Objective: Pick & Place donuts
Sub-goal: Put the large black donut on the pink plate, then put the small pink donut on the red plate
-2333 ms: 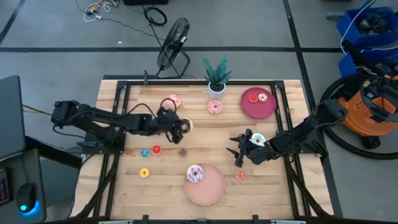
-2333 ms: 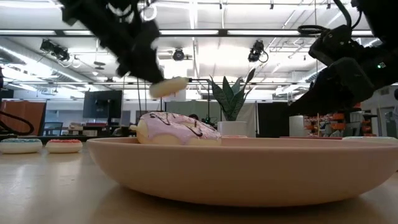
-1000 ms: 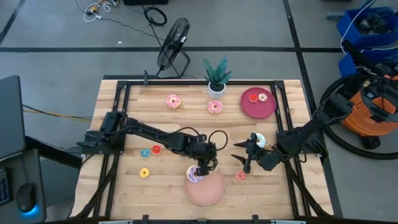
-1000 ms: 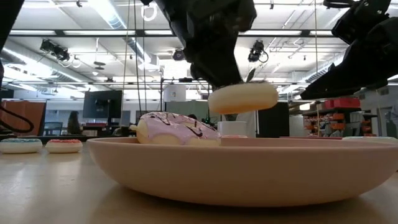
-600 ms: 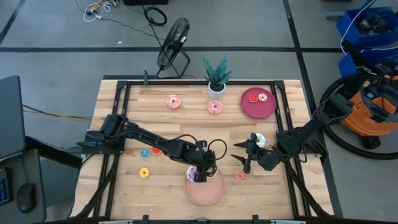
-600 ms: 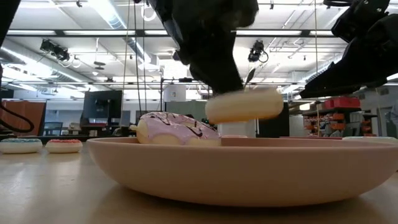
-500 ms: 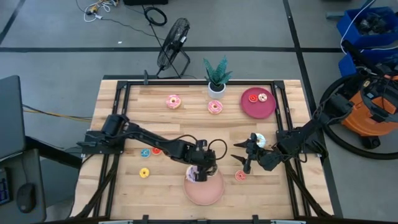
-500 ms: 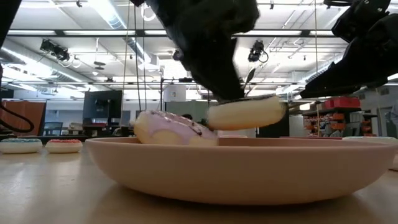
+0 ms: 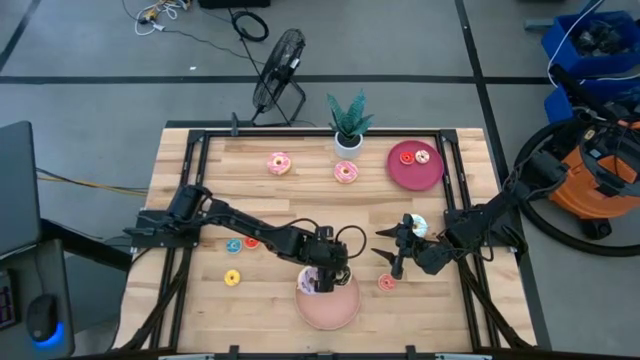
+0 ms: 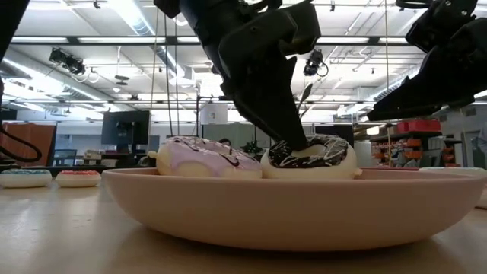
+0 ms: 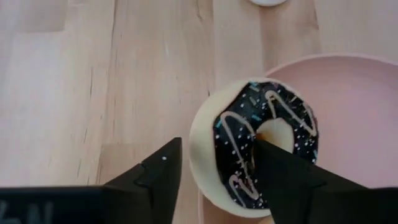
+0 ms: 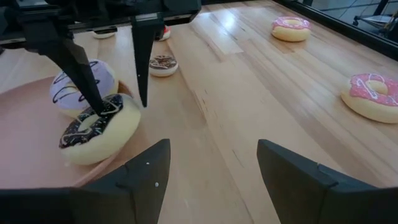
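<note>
The chocolate-iced donut point(image 11: 245, 146) lies on the pink plate point(image 9: 340, 308) at the plate's rim, slightly tilted, icing up, beside a purple-iced donut point(image 10: 199, 158). My left gripper point(image 9: 322, 282) stands open over it, pointing down, with one finger in the donut's hole and the other outside its rim. My right gripper point(image 9: 385, 248) hovers open to the right of the plate with nothing between its fingers. Near it lie a red donut point(image 9: 386, 283) and a white-and-blue donut point(image 9: 415, 225). My left gripper has one finger point(image 11: 283, 180) down in the chocolate donut's hole point(image 11: 273, 134). The other finger point(image 11: 155, 180) stands outside the donut's cream rim with a gap. I cannot tell whether the inner finger touches the hole's wall. The donut rests on the plate.
Two pink donuts point(image 9: 279, 163) point(image 9: 346, 172) lie at the far side. The dark red plate point(image 9: 430, 178) at far right carries two donuts. Small donuts point(image 9: 233, 245) point(image 9: 232, 278) lie at the left. A potted plant point(image 9: 348, 125) stands at the far edge, a fan point(image 9: 278, 65) behind it.
My left gripper has come down over the pink plate with the chocolate donut and opened, letting it go. The donut, held clear above the table before, now lies on the plate beside the purple donut. The purple donut has shifted slightly.
</note>
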